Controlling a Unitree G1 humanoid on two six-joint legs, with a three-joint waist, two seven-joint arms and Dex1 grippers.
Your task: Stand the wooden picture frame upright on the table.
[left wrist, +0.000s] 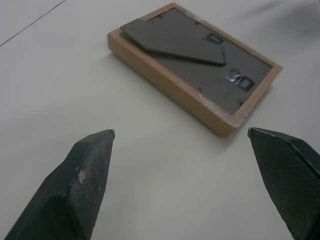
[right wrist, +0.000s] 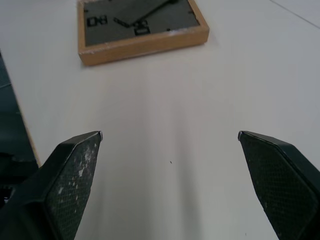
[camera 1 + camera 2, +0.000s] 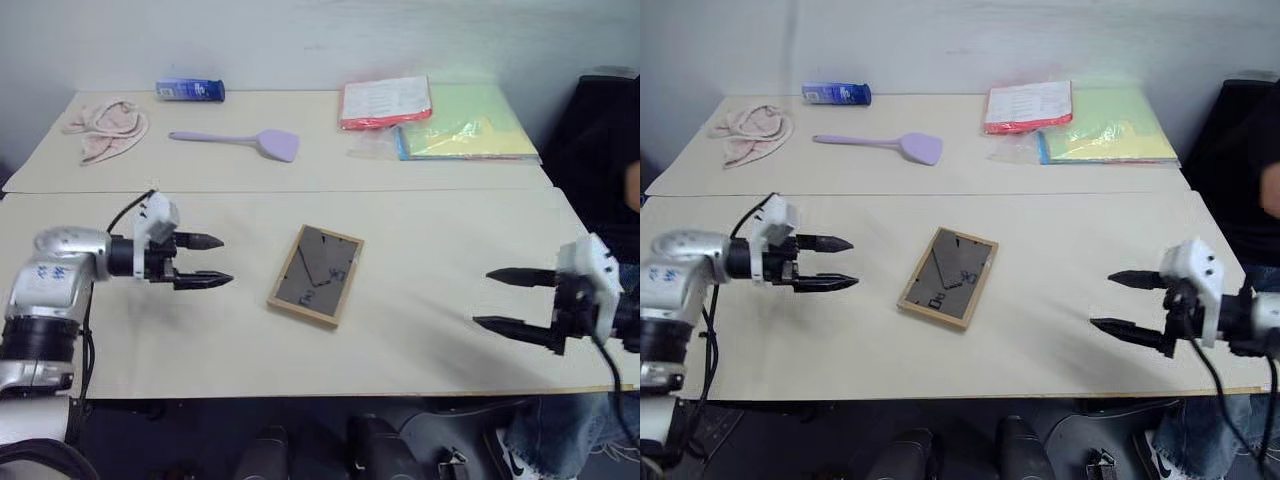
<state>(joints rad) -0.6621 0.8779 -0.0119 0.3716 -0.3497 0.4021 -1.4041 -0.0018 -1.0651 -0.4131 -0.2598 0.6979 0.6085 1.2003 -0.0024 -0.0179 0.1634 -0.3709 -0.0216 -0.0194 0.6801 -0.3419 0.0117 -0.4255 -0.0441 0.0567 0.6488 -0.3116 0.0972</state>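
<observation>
Left wrist view reveals wooden picture frame's chipped near corner.

- At my eleven o'clock, far back on the desk, a blue tube lies on its side.
- Just nearer than it, at ten, a crumpled pinkish cloth.
- Toward twelve, a lilac spatula lies flat, blade to the right.
- At one o'clock, a red-edged paper stack, touching green and yellow sheets beside it.
</observation>
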